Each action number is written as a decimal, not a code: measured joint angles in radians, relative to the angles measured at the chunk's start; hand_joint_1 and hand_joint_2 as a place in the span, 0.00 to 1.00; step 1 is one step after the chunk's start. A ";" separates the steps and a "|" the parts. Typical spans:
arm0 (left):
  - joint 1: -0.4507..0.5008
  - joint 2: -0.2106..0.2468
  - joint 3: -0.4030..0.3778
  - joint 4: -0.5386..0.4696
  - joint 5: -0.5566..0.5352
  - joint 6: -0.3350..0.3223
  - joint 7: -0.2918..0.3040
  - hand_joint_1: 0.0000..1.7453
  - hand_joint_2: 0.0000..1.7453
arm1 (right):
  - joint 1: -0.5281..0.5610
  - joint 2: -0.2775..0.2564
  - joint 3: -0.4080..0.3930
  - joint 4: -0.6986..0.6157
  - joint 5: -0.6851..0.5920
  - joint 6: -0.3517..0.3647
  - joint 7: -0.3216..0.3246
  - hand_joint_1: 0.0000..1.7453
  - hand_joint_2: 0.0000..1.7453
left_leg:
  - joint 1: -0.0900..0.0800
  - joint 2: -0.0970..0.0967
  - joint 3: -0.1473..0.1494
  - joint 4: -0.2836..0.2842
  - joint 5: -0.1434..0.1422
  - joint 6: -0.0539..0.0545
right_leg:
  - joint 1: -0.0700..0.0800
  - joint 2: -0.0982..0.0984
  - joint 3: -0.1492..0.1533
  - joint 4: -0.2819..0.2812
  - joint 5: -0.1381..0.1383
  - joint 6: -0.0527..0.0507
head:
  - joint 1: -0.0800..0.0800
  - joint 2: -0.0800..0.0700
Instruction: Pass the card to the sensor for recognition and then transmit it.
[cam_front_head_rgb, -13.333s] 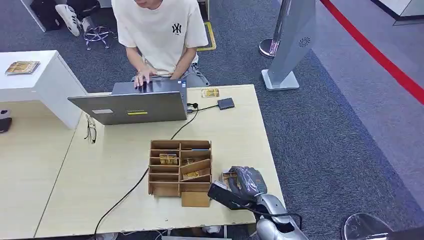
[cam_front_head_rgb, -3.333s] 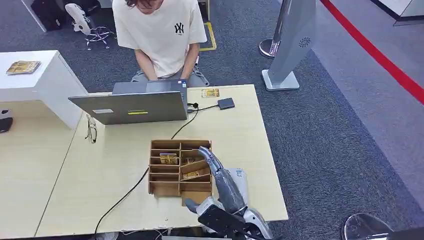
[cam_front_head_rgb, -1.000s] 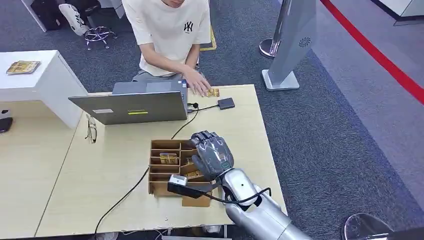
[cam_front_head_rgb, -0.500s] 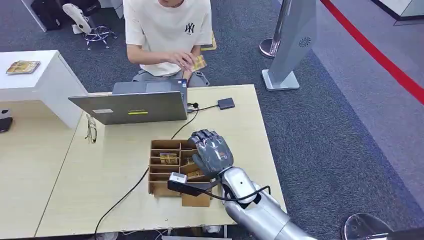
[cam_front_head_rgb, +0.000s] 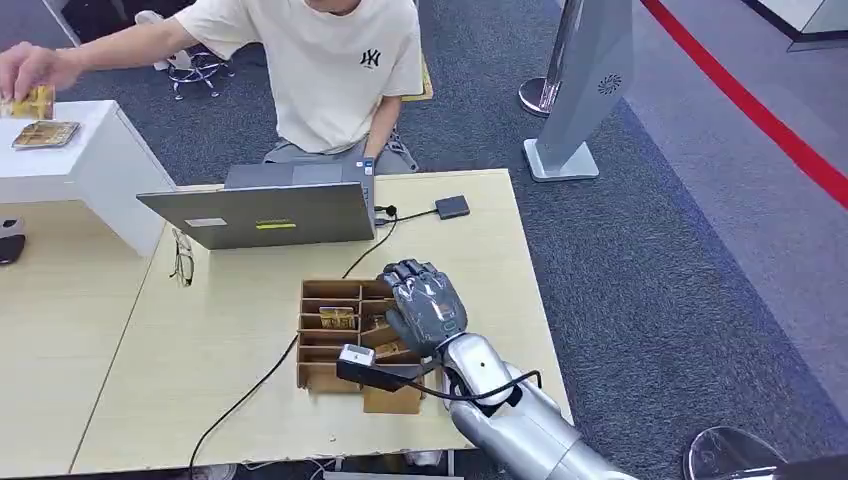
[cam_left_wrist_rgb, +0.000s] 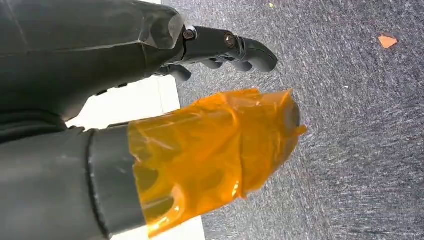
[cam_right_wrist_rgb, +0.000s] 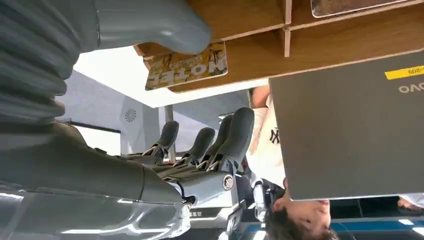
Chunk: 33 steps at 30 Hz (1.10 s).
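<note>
Now the right hand (cam_front_head_rgb: 426, 305) hovers over the box (cam_front_head_rgb: 330, 375), fingers (cam_right_wrist_rgb: 239, 131) apart and holding nothing; lower straight onto the card (cam_right_wrist_rgb: 186, 65) in its slot, thumb beneath.

The worktop (cam_front_head_rgb: 480, 260) is pale, matt wood laminate. The compartment box (cam_front_head_rgb: 330, 292) is raw brown wood. The right hand (cam_front_head_rgb: 425, 305) has glossy grey plastic shells; the floor (cam_front_head_rgb: 660, 260) is rough carpet.
</note>
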 joint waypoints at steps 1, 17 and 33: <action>0.000 0.000 0.000 0.000 0.000 0.000 0.000 0.00 0.00 | 0.000 0.000 0.000 0.000 0.000 0.001 0.000 0.41 1.00 | 0.000 0.000 0.000 0.000 0.000 0.000 | 0.000 0.000 0.000 0.000 0.000 0.000 | 0.000 0.000; 0.000 0.000 0.000 0.000 0.000 -0.001 0.000 0.00 0.00 | -0.010 0.000 -0.003 0.028 -0.001 0.009 0.000 0.50 1.00 | 0.000 0.000 0.000 0.000 0.000 0.000 | 0.000 0.000 0.000 0.000 0.000 0.000 | 0.000 0.000; 0.000 0.000 0.000 0.000 0.000 -0.001 0.003 0.00 0.00 | -0.017 0.001 -0.010 0.053 0.000 0.017 0.006 0.46 1.00 | 0.000 0.000 0.000 0.000 0.000 0.000 | 0.000 0.000 0.000 0.000 0.000 0.000 | 0.000 0.000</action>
